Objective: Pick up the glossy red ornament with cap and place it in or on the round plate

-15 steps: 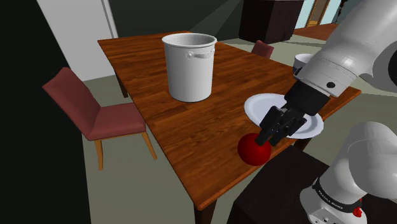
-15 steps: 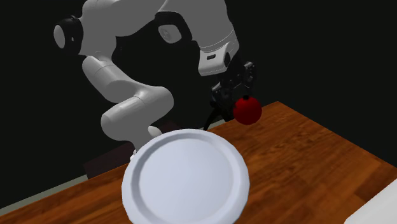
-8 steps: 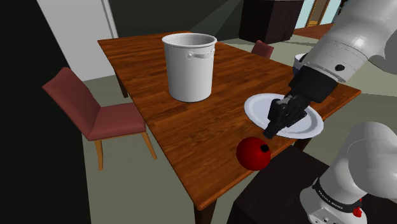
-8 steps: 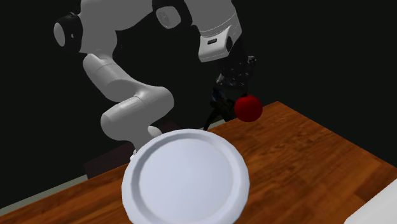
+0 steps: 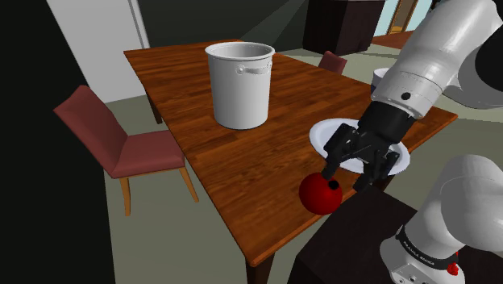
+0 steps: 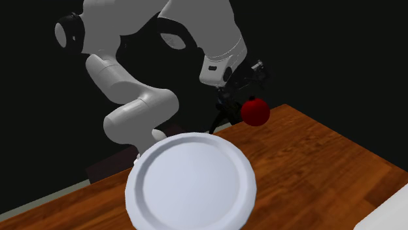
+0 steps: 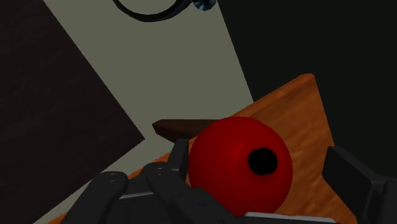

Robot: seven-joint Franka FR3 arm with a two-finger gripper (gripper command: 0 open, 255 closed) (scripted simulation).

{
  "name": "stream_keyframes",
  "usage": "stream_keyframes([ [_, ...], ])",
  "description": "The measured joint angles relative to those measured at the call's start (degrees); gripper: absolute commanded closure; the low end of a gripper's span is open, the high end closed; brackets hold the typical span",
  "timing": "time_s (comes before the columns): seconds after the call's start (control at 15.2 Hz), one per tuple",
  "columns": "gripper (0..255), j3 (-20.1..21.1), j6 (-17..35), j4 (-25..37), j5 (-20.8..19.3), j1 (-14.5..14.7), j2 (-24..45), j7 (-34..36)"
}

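The glossy red ornament (image 5: pixel 321 194) rests on the wooden table (image 5: pixel 242 161) at its near edge, close to the stand, with its small dark cap (image 7: pixel 261 161) facing the hand. My black gripper (image 5: pixel 342 179) is open just above it, fingers spread on either side. In the wrist view the ornament (image 7: pixel 242 165) lies between the fingers (image 7: pixel 348 173); the one on that side stands apart from it. The round white plate (image 5: pixel 322 134) lies just beyond the ornament, partly hidden by the hand. In the second exterior view the plate (image 6: pixel 189 183) is in the foreground and the ornament (image 6: pixel 255 111) is behind it.
A tall white pot (image 5: pixel 239 85) stands mid-table. A red chair (image 5: pixel 113 141) is at the shoulder view's left and another chair back (image 5: pixel 332 60) behind the table. A white cup (image 5: pixel 382 77) sits past the plate. The dark stand (image 5: pixel 347 242) is beside the table edge.
Half a second ago the gripper was shut and raised over the plate. It has come back down toward the ornament with its fingers spread. The ornament has barely moved.
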Motion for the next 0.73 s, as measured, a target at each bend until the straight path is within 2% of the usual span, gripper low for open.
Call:
stream_keyframes([
  [0.4, 0, 3.5, 4.1, -2.9, 4.4, 1.1, 1.1, 0.1],
  [0.73, 0, 4.0, 4.6, -3.2, 4.8, 1.3, 1.2, 0.1],
])
